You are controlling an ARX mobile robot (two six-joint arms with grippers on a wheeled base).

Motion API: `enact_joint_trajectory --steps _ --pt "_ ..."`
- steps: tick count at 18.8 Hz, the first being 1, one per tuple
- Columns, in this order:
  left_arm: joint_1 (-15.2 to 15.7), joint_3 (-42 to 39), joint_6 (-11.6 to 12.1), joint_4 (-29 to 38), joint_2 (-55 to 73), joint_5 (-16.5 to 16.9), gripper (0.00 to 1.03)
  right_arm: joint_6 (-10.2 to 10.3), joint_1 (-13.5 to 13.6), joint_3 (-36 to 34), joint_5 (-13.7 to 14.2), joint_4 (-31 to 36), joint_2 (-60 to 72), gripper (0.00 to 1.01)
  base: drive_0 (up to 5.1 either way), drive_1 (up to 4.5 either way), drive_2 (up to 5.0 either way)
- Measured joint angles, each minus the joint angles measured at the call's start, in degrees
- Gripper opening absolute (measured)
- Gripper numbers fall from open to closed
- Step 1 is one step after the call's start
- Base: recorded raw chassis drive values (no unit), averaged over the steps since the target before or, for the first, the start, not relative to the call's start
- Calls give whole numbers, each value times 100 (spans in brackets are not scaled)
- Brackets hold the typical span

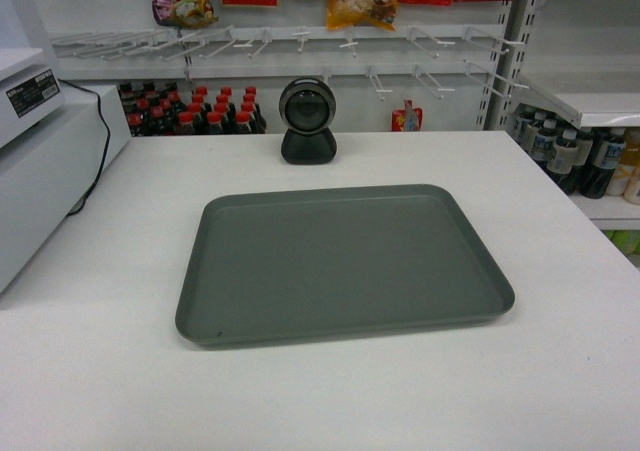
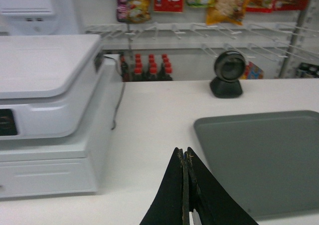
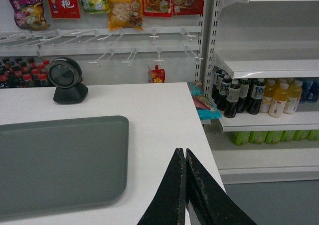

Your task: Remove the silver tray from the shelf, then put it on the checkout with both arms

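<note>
- Evidently the silver tray [image 1: 345, 266] is lying flat on the checkout [image 1: 560, 371], in front of the small round scanner [image 1: 308, 121] and apart from it, with the cash register [image 2: 47, 110] standing off at the counter's left end.
- Neither arm is showing in the head view, so both are sitting back, clear of the tray.
- At the left wrist, the left gripper [image 2: 185, 157] is showing its jaws pressed together with nothing between them; the tray is lying just to the right of the tips and a little ahead, not touching them, and the register is standing well to their left.
- At the right wrist, the right gripper [image 3: 185, 157] is likewise showing its jaws pressed together and empty; the tray is lying to the left of the tips, with bare counter between, and the counter's edge is running just to their right.
- Judging from this, the placing step is looking finished: the tray is resting wholly on the counter, with no corner overhanging.
- Nothing further is seeming to be called for with the tray; any next move would only be keeping both arms clear without nudging it.
- Beyond the right jaws, bottles [image 3: 259, 98] are standing on a white shelf [image 3: 269, 60], well away from the tray.
</note>
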Motion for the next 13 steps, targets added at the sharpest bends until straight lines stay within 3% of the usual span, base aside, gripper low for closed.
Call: enact_joint_trajectory --steps 13 --pt "20 -254 0 -2929 -3355 66 1 0 0 -365 0 -3003 -3528 3 0 0 0"
